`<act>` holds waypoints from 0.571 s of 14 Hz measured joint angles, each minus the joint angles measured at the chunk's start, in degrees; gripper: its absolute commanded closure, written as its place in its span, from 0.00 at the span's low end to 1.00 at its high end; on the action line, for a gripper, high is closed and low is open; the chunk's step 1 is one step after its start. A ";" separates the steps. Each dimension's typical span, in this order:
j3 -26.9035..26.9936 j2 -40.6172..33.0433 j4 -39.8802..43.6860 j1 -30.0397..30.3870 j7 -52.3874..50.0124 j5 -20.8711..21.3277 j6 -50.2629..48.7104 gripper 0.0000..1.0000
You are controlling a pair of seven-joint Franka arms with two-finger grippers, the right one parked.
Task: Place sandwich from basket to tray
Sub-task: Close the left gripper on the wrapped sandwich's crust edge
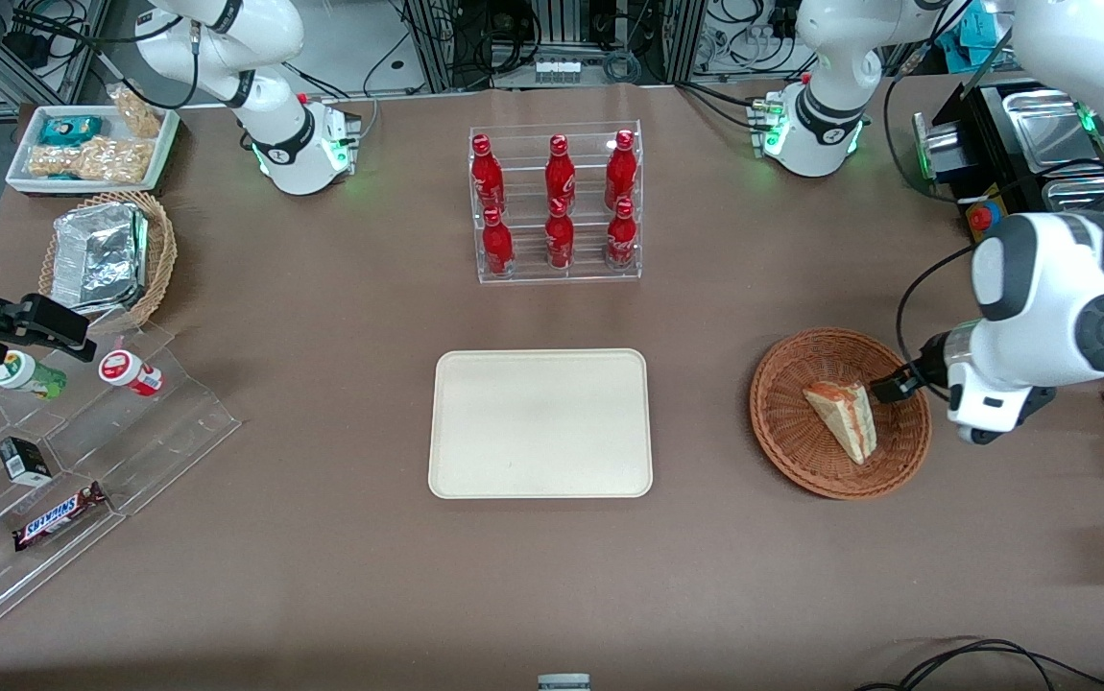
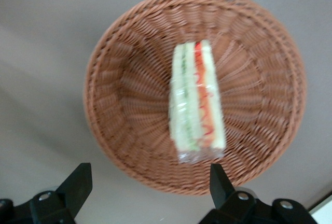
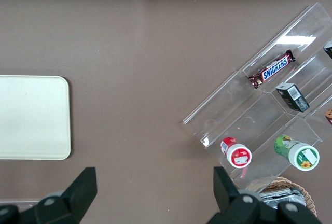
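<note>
The sandwich (image 1: 845, 418) is seen as a triangular wedge of white bread, wrapped in clear film, with a red-orange layer and a green layer showing along its cut face (image 2: 197, 105). It lies in the basket (image 1: 792, 451), a round, shallow, reddish-brown wicker one, slightly off the middle (nothing else is held in it). The gripper (image 2: 148, 182) hangs above the basket's rim toward the working arm's end of the bench (image 1: 322, 576); its fingers (image 2: 78, 182) are spread wide and nothing is grasped between them.

The tray (image 1: 540, 422), cream-beige with rounded corners and a low rim, is set flat at the middle of the bench, well apart from the basket, and is bare. Six red bottles (image 1: 559, 203) are held in a clear acrylic rack (image 1: 557, 274) farther from the front camera than the tray. Toward the parked arm's end, a tan wicker basket (image 1: 160, 259) holds a foil container (image 1: 96, 257), and a white tray (image 1: 24, 182) carries snack packets. On a clear stepped stand (image 1: 178, 422) a bar lettered "SNICKERS" (image 1: 60, 515) can be read, beside a small dark box (image 1: 26, 461) and two lidded cups (image 1: 130, 371) whose labels cannot be made out.
</note>
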 measured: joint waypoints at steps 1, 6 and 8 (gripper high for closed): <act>0.00 0.55 -0.01 -0.48 -1.68 0.01 1.54 0.00; 0.01 4.53 -0.02 -1.05 -4.61 0.11 4.33 0.00; 0.01 5.47 -0.02 -1.05 -4.70 0.11 4.69 0.00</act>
